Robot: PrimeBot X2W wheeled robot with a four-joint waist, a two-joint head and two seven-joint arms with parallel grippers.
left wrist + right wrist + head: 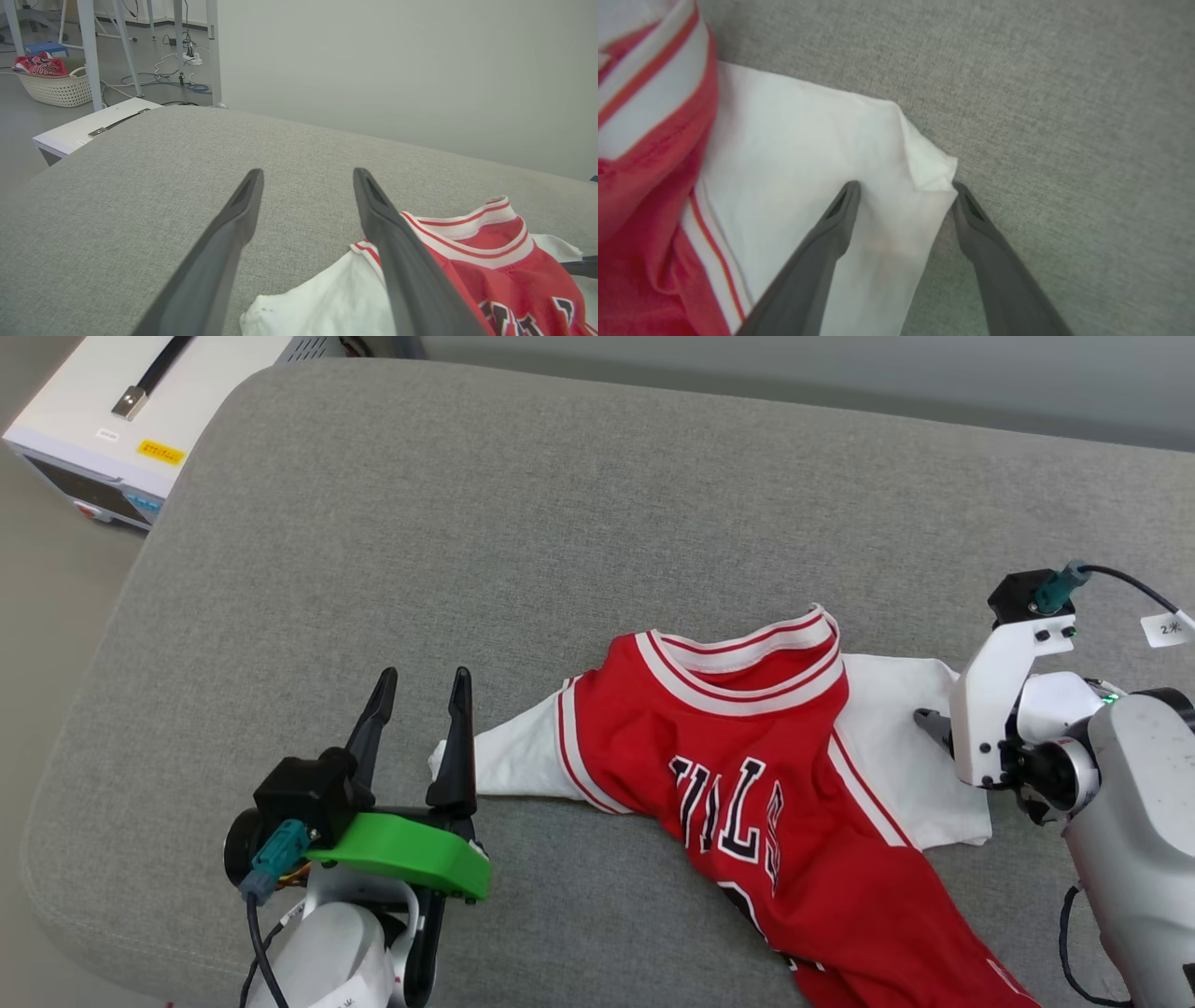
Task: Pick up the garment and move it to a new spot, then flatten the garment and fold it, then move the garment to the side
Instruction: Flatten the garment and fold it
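Left gripper (308,173) spread wide, empty; one finger over the end of one white sleeve, contact unclear. Right gripper (906,186) spread wide too, straddling the other sleeve's folded corner, not clamped. Garment (747,747) lies crumpled, chest lettering up, on grey cushion (467,523), between both grippers.

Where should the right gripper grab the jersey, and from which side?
Likely the white sleeve on the robot's right, at its outer edge, coming from above. The open right gripper straddles that edge of the garment, and the sleeve's corner is folded over, offering a thicker lip to pinch.
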